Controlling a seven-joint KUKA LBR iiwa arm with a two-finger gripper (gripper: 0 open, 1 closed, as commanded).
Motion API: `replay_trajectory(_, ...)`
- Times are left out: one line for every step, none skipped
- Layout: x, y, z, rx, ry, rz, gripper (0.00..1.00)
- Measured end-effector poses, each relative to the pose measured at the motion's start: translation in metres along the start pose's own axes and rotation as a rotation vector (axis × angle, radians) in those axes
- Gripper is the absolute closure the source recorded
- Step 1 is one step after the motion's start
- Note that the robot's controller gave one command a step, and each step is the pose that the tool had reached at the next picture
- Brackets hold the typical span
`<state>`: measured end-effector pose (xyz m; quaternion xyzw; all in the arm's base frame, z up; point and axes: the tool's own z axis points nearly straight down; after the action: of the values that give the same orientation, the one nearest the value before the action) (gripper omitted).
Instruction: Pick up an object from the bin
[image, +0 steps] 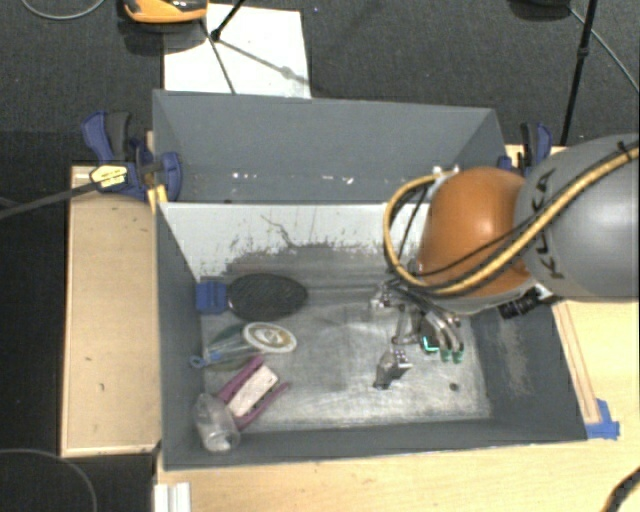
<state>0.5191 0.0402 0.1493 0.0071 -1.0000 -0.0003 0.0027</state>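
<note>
Looking down into the bin (330, 140), I see the gripper (388, 372) low over bare floor right of the middle, its fingers apart with nothing between them. The things lie well apart from it along the left edge: a black oval brush (266, 295), a round tin (270, 338), a purple-and-pink piece (252, 386) and a clear cup (213, 425) near the front-left corner.

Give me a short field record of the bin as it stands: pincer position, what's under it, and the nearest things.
pincer: low inside the bin, right of centre
under it: bare grey floor, as far as visible
grasp: cannot tell
things, all at left: black oval brush; round disc; purple and pink piece; clear plastic piece
nearest to pincer: round disc, clearly apart
</note>
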Motion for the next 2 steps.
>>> replay_trajectory(-0.075, 0.068, 0.025, -0.003, -0.013, -0.022, 0.0)
replay_trajectory(-0.061, 0.114, 0.078, 0.0, -0.012, 0.0, 0.0)
